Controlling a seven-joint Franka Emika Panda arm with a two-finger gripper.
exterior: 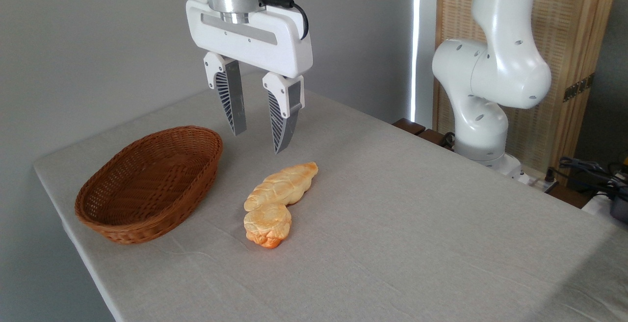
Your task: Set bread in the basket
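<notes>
Round bun [267, 225] on counter [417, 224], touching near end of braided loaf [284, 187], right of empty wicker basket [147, 184]. Gripper [257, 140] hovers high above bun, fingers spread, holding nothing. Best approach: descend about straight down over bun alone, clear of loaf.

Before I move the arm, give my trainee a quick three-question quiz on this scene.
1. True or false: the basket already holds something.
2. Which lies nearer the camera: A) the round bun or B) the braided loaf?
3. Fill in: the pincer hangs above the table, open and holding ____.

Key: 1 false, it is empty. 2 A. 3 nothing.
</notes>
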